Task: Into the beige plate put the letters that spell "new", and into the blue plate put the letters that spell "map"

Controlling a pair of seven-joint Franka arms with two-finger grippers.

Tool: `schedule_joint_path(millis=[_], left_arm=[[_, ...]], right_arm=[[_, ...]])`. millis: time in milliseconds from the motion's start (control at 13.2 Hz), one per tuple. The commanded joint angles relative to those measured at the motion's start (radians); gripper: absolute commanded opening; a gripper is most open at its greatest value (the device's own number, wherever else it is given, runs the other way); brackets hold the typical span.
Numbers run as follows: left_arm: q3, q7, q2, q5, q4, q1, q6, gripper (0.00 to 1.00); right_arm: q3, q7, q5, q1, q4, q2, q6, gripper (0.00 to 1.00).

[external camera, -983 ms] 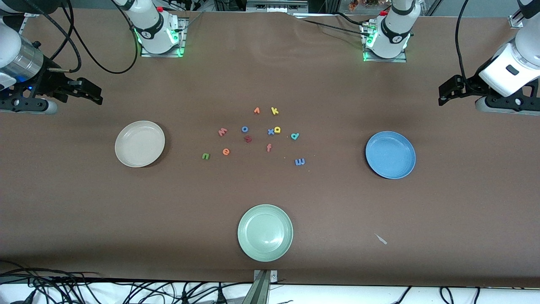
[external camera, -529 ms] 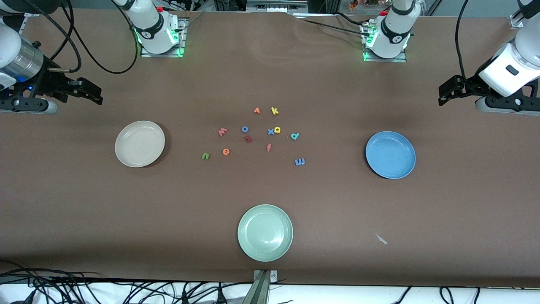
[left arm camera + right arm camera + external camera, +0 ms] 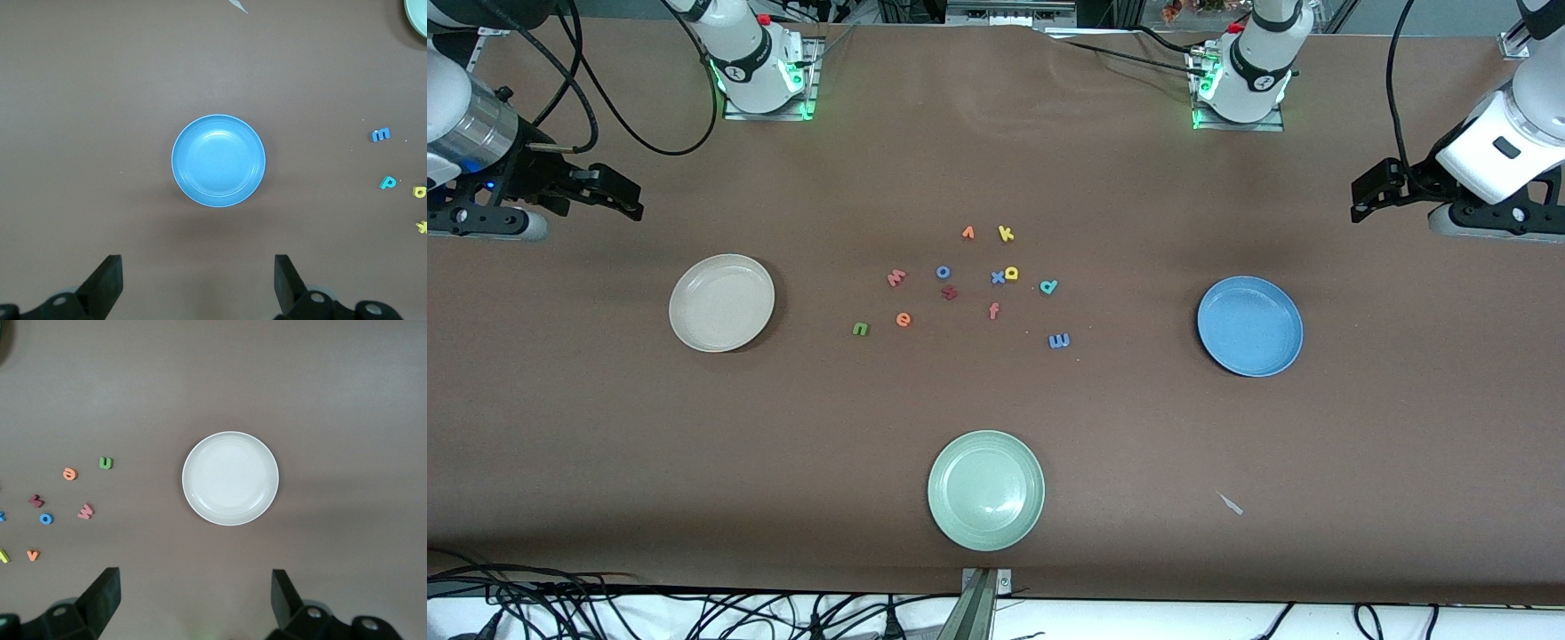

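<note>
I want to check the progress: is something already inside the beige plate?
No. The beige plate is empty; its whole inside shows in the front and right wrist views. The n, e and w lie on the table.

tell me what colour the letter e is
Orange: the e shows best in the right wrist view.

High front view; wrist views above plates.

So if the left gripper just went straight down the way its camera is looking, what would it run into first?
Most likely the blue plate. It sits centred ahead of the open left gripper, with nothing visible in between, and it looks empty. The gripper is high above the plate.
</note>
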Motion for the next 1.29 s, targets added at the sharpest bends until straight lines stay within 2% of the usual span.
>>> schedule_joint_path(millis=[0, 1210], left_arm=[[-0.003, 0.009, 0.009, -0.014, 0.018, 0.006, 0.004, 1.0], [-0.003, 0.009, 0.02, -0.019, 0.031, 0.006, 0.001, 1.0]], right_arm=[[-0.004, 0.006, 0.008, 0.0, -0.02, -0.019, 0.013, 1.0], [-0.004, 0.006, 0.007, 0.0, -0.018, -0.017, 0.013, 1.0]])
